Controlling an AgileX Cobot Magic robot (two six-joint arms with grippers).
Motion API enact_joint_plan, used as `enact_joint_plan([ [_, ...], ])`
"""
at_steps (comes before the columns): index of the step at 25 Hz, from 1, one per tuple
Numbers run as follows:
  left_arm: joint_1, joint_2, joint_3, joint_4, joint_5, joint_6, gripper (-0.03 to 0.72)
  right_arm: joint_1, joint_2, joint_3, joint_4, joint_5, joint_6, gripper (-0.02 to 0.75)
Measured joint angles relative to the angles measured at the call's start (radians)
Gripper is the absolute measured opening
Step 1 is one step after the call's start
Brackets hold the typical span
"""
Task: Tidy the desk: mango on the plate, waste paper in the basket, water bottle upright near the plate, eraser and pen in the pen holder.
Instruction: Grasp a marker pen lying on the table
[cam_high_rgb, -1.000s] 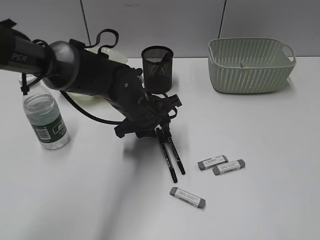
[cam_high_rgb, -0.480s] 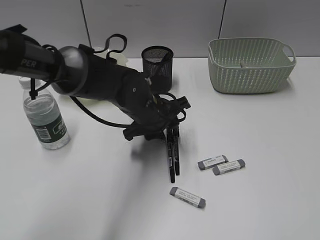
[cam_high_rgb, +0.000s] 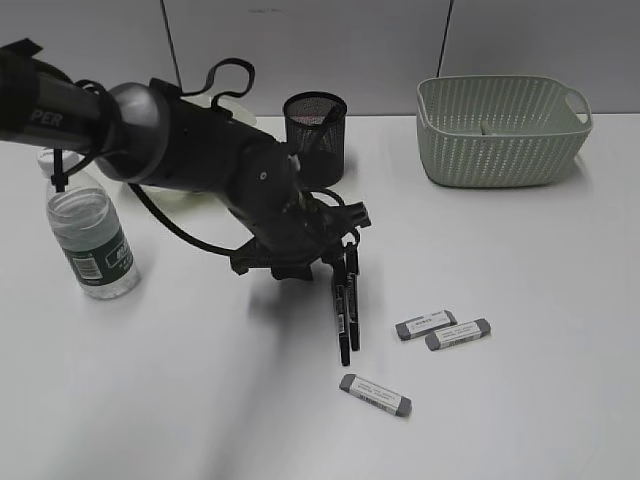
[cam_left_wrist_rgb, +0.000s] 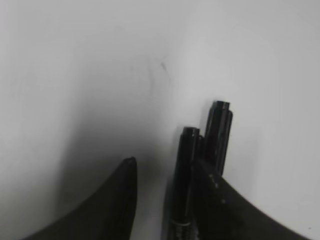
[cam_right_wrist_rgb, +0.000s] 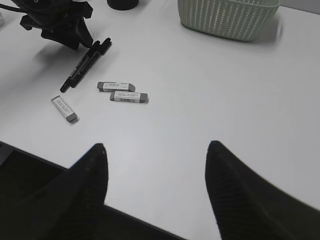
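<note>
Two black pens (cam_high_rgb: 346, 300) lie side by side on the white table. My left gripper (cam_high_rgb: 338, 252) is low over their upper ends. In the left wrist view it (cam_left_wrist_rgb: 165, 167) is open, with one pen (cam_left_wrist_rgb: 186, 170) between the fingers against the right finger and the other pen (cam_left_wrist_rgb: 219, 132) outside it. Three grey erasers (cam_high_rgb: 425, 324) (cam_high_rgb: 458, 334) (cam_high_rgb: 375, 394) lie to the right and in front. The black mesh pen holder (cam_high_rgb: 315, 135) stands behind the arm. The water bottle (cam_high_rgb: 92, 240) stands upright at the left. My right gripper (cam_right_wrist_rgb: 157, 146) is open and empty above the table's front edge.
A pale green basket (cam_high_rgb: 500, 150) stands at the back right, also in the right wrist view (cam_right_wrist_rgb: 225, 20). The left arm hides most of the plate and mango; a pale yellow-green bit (cam_high_rgb: 228, 105) shows behind it. The pens (cam_right_wrist_rgb: 85, 62) and erasers (cam_right_wrist_rgb: 122, 91) show in the right wrist view.
The left gripper swung right and then slightly back. The two pens, spread apart before, now lie close and parallel, shifted a little right.
</note>
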Motion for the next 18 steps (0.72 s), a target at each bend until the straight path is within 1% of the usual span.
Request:
enact_joint_plan([
  [7,-0.047,0.0,-0.024,0.031,-0.116,0.001,0.283,0.0,0.0,0.0,0.0,0.0,0.0,0.489],
  [11,-0.056,-0.001,-0.024,0.038,-0.115,0.001,0.283,0.0,0.0,0.0,0.0,0.0,0.0,0.489],
  [18,-0.058,-0.001,-0.024,0.016,-0.111,0.001,0.283,0.0,0.0,0.0,0.0,0.0,0.0,0.489],
])
